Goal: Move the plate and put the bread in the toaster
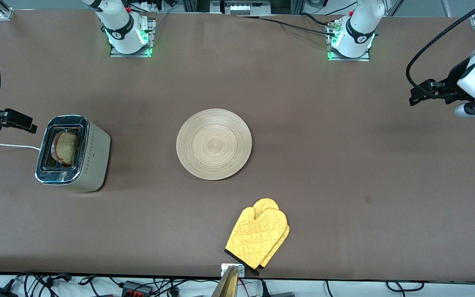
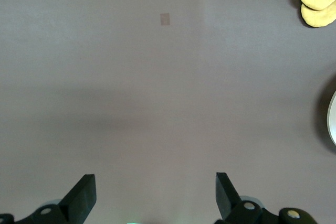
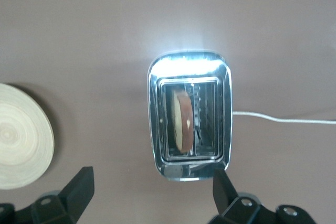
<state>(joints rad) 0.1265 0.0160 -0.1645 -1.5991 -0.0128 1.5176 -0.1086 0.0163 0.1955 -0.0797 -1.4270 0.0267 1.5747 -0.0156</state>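
**Bread in the toaster, plate at mid-desk, both hands released**

At the lower middle of the front view a quilted yellow oven mitt (image 1: 258, 236) lies on the brown desk (image 1: 344, 165), its dark cuff at the desk's edge; a metal object below it is cut off by the frame and hard to identify.

At the centre of the frame sits the plate (image 1: 214, 144), round, pale wood with fine concentric rings, with nothing on it. At middle left stands the toaster (image 1: 72, 153), boxy, with a shiny chrome top and cream sides marked by a row of dots. The bread (image 1: 65, 147) stands on edge in one slot, brown crust showing; its lower part is hidden inside. A white cord (image 1: 6, 145) runs off the left edge.

The right hand (image 1: 21, 121) hangs at the left edge of the frame above the cord, its arm mostly cut off, fingers spread and grasping nothing. The left hand (image 1: 421, 95) hangs at upper right over bare desk, likewise released.
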